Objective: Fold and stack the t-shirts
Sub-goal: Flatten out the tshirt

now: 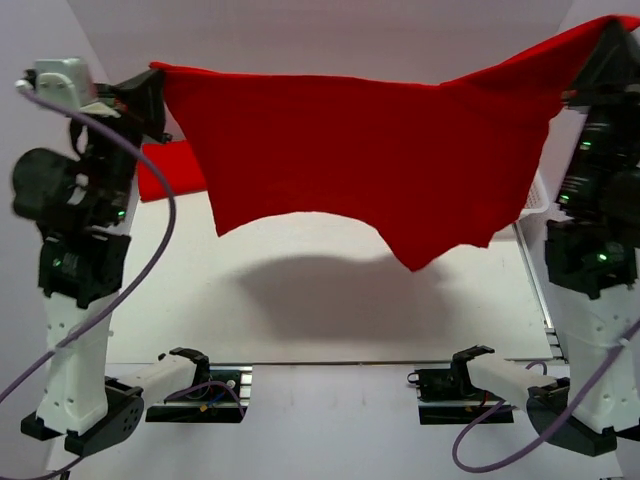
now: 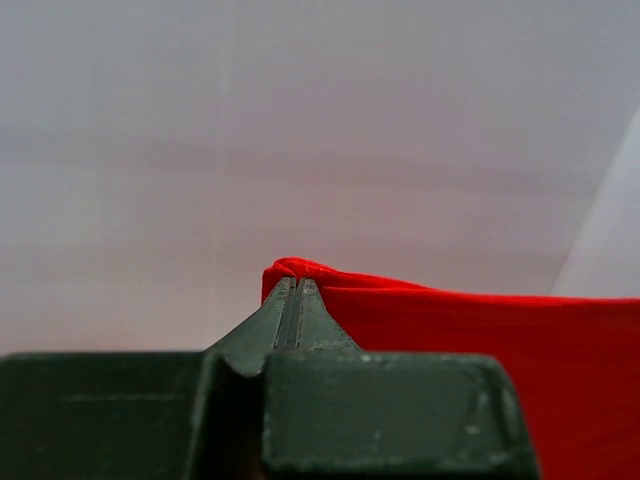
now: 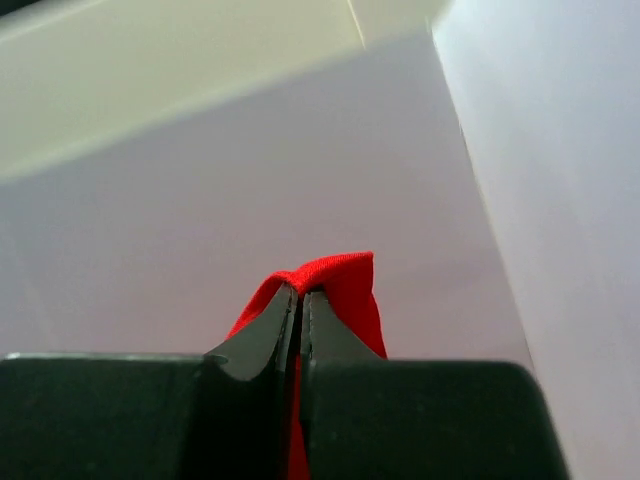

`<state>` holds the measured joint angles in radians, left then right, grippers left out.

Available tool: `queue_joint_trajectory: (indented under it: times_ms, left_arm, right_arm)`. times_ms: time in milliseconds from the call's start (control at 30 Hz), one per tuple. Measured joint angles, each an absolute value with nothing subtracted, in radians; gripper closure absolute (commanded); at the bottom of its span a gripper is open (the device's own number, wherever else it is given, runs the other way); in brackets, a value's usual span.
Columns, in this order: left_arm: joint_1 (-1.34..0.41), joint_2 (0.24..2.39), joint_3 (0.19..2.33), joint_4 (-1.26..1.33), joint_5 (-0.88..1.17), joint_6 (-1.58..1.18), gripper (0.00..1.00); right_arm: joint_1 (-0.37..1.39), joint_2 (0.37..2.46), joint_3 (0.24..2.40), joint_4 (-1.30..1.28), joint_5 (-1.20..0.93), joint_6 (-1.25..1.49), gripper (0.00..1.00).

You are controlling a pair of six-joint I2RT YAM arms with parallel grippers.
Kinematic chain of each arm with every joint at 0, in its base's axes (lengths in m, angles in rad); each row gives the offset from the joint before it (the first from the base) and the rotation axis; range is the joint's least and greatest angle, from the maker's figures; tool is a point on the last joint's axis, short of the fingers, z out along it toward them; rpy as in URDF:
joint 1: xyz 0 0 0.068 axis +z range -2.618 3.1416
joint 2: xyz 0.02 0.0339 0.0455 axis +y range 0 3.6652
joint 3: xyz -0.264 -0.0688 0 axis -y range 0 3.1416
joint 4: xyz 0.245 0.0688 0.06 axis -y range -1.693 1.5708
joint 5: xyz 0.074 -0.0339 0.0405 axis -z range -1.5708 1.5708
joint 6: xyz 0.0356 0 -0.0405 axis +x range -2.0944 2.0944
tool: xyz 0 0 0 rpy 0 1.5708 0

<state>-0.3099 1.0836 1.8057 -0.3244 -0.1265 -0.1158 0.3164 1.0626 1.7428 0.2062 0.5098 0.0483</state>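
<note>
I see the t-shirt (image 1: 370, 160) hanging spread above the desk (image 1: 330, 330) between my tools — left tool (image 2: 297, 292) clenched on one top corner; right tool (image 3: 300, 296) clenched on the other

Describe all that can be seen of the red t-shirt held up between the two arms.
The t-shirt is plain bright red cloth, no print showing. It hangs spread wide in the air above the table, not touching it. The left pincer is shut on one upper corner, the right pincer on the other, which sits higher. The top edge sags slightly; the lower edge is uneven, lowest right of the middle.
</note>
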Motion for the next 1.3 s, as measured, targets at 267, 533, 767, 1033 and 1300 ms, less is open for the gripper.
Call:
queue_joint_trajectory:
  times_ms: [267, 533, 767, 1033, 1300]
  left_arm:
    - [-0.307, 1.021, 2.014, -0.401, -0.024, -0.065, 1.00]
    - [-0.301, 0.952, 2.128, -0.419, 0.011, -0.050, 1.00]
    - [-0.300, 0.956, 2.038, -0.396, -0.016, -0.044, 1.00]
    - [-0.299, 1.149, 1.660, -0.259, -0.231, -0.076, 1.00]
    - [-0.287, 1.559, 1.262, -0.197, -0.406, -0.140, 1.00]
  right_arm:
    - [0.316, 1.045, 1.987, 0.207, 0.431, -0.039, 1.00]
    - [0.316, 0.980, 2.042, 0.221, 0.362, -0.066, 1.00]
    - [0.316, 1.006, 1.972, 0.253, 0.375, -0.094, 1.00]
    - [0.316, 1.205, 1.708, 0.350, 0.466, -0.113, 1.00]
    - [0.315, 1.644, 1.371, 0.402, 0.501, -0.081, 1.00]
